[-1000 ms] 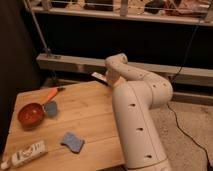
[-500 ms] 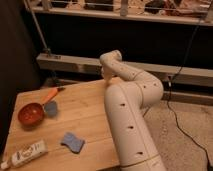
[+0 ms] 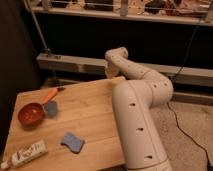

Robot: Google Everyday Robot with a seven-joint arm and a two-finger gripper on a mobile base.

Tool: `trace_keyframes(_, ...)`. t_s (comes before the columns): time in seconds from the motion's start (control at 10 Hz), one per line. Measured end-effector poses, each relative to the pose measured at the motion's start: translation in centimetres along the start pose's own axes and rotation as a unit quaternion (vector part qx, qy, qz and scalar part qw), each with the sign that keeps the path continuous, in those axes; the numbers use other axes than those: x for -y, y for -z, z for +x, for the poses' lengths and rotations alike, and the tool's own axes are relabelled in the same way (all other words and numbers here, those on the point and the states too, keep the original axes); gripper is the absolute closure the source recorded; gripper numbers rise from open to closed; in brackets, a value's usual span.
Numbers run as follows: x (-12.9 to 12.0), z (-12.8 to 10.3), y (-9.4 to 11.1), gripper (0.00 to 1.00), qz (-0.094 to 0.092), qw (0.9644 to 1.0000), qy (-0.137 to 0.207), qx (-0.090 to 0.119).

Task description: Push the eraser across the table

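Observation:
The white arm rises from the bottom right and bends over the far right corner of the wooden table [image 3: 92, 112]. My gripper [image 3: 109, 73] is at the arm's end, pointing down at the table's far edge, mostly hidden behind the wrist. The eraser does not show in this view; it is either hidden by the arm or off the far edge.
A red bowl [image 3: 31, 114] sits at the table's left, with an orange-handled brush [image 3: 50, 95] beside it. A blue wavy-edged sponge [image 3: 73, 142] lies near the front middle. A white labelled tube [image 3: 26, 154] lies at the front left corner. A dark shelf and railing stand behind the table.
A small whitish piece seen at the table's far edge a second ago no longer shows. The arm's wrist has shifted slightly along that edge.

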Motion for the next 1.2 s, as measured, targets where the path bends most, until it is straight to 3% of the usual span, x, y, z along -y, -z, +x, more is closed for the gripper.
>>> trace_keyframes(0.3,2.1,1.0,2.1,0.96,-0.017,0.9993,-0.004,-0.032)
trace_keyframes(1.2,1.8,1.3,2.0,0.96,-0.019,0.9992,-0.001,-0.034)
